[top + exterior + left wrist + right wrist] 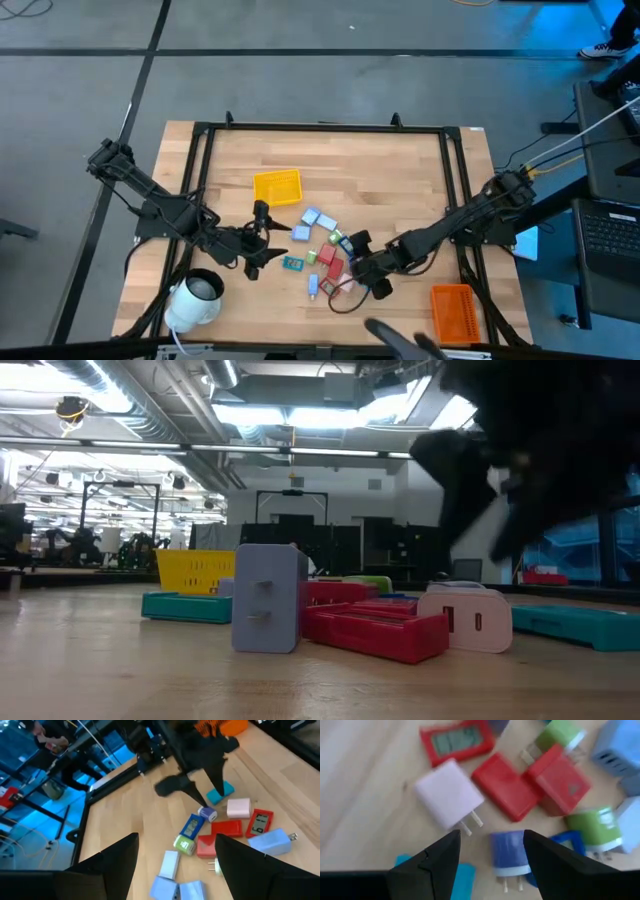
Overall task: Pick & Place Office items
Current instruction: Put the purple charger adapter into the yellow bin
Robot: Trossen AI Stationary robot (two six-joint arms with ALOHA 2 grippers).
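Above the office items (322,255) crowded at table centre, my right gripper (490,852) hovers unclenched over a blue plug (509,852); neighbours at two o'clock (nearly touching) could snag.

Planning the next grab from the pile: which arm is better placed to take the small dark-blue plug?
Right. The right gripper hangs open directly over the dark-blue plug, fingers either side. The left gripper, also open, sits off the pile's edge.
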